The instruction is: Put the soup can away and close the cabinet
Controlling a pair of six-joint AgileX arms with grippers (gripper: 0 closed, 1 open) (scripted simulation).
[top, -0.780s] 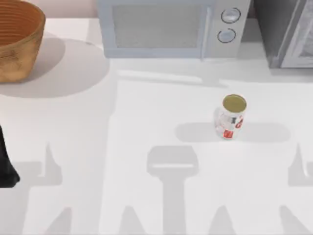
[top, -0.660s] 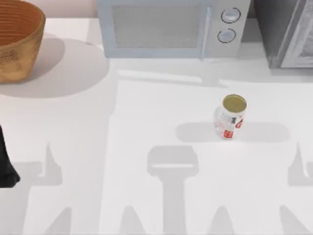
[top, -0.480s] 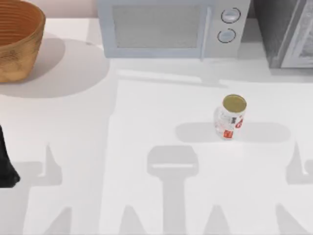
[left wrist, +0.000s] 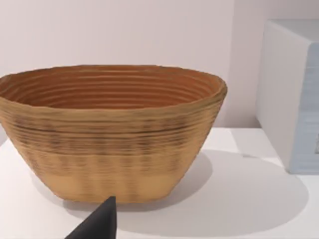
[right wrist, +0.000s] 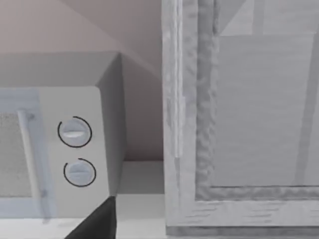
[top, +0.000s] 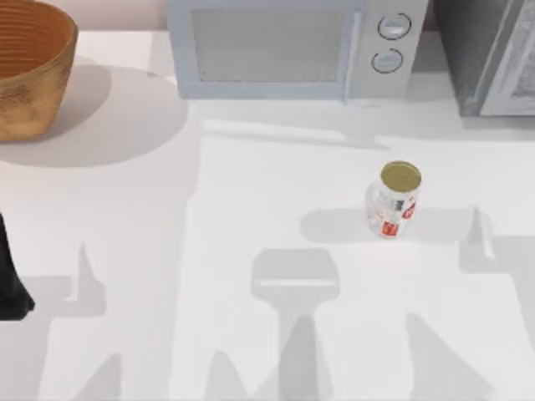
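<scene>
Fingers [left wrist: 97,224] low over white table [top: 251,209].

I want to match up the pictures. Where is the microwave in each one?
Top view: the microwave stands at the far edge of the table, near the middle, door shut.
Left wrist view: its plain side shows next to the basket.
Right wrist view: its front corner sits beside the cabinet.
Shared landmark: its two round knobs, in the top and right wrist views.
</scene>
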